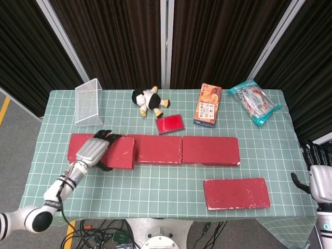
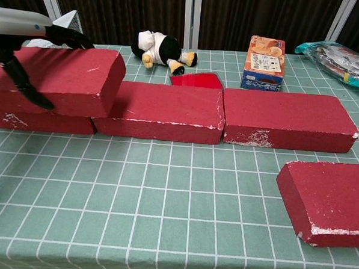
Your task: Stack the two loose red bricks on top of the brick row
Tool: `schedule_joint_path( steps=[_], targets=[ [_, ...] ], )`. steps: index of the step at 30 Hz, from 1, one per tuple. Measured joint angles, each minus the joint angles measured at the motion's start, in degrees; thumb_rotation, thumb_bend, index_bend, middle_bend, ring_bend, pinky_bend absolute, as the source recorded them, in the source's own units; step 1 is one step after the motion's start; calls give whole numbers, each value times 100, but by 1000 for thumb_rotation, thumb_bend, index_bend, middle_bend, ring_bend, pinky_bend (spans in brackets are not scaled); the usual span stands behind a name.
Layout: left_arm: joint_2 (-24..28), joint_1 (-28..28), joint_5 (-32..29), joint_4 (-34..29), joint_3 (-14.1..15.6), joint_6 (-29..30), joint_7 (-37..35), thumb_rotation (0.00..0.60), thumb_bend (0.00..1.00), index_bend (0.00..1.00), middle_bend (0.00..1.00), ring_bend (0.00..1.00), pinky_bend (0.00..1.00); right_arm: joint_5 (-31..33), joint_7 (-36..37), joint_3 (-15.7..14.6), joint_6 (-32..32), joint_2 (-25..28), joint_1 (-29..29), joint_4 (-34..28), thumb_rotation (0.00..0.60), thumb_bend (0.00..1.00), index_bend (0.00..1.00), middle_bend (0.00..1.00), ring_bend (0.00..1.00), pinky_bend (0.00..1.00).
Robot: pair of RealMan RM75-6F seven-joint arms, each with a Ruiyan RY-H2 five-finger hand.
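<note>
Head view: left hand [image 1: 95, 149] grips a loose red brick [image 1: 118, 152] above the brick row [image 1: 181, 150].

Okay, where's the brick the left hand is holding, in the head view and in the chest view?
Head view: the held brick is at left, over the left end of the brick row, gripped by the left hand.
Chest view: held brick at upper left, above the row.
Shared landmark: the plush toy behind the row.

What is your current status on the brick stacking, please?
Left hand grips one loose red rectangular brick over the red brick row's left end. Right hand open, idle. Second loose red brick untouched.
</note>
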Motion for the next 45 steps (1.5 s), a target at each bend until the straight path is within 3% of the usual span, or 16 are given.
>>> schedule_joint_path(
  steps=[8,20,45],
  targets=[
    [-555,-787,-837,868,-115,-549,-53,600,8,140,235,0,41,32,96,-22,-65,64,-2,88,600,249,0,0,0,0],
    [-838,-1258,-1166,1314,134,-614,54,600,9,140,236,0,40,118,197,-7,-121,27,0,216,600,249,0,0,0,0],
    [-792,-1494,-1609,974,393,-18,250,600,9,140,256,0,37,96,188,-25,-156,7,20,229,600,249,0,0,0,0]
  ],
)
